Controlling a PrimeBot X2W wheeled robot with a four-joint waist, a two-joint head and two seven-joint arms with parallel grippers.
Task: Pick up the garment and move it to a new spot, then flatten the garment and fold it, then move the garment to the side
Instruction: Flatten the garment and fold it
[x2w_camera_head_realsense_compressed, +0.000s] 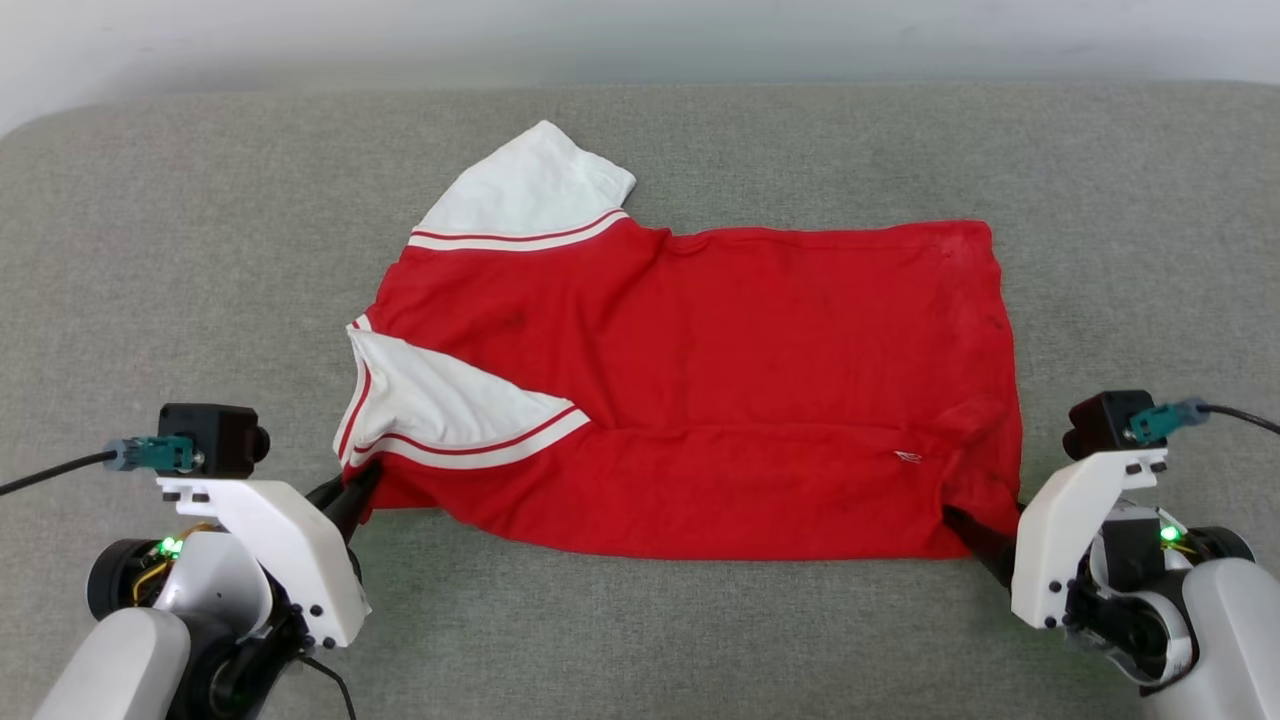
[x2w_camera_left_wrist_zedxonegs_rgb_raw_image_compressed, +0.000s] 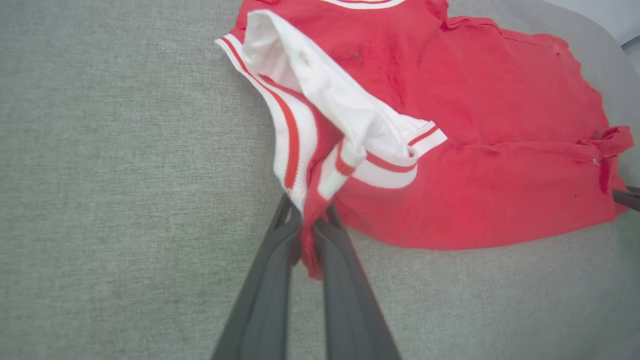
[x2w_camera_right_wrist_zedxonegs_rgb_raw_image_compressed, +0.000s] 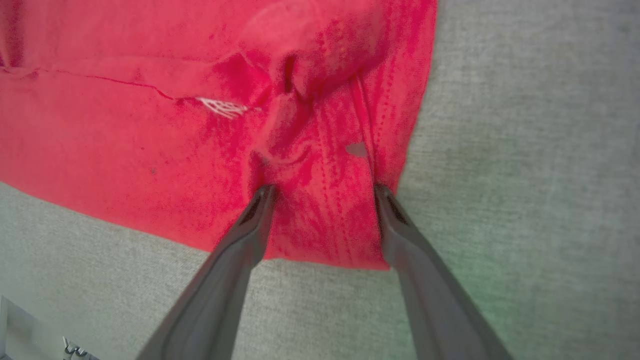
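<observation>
garment (x2w_camera_head_realsense_compressed: 700, 390) lies centre frame, long axis left to right. your left gripper (x2w_camera_head_realsense_compressed: 360, 485) is pinched on its lower-left corner; your right gripper (x2w_camera_head_realsense_compressed: 965, 525) straddles the lower-right corner, fingers apart.

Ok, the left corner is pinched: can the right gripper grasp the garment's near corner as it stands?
Probably yes: the right gripper is open, with a corner of the garment between its fingers and nothing in the way.
</observation>
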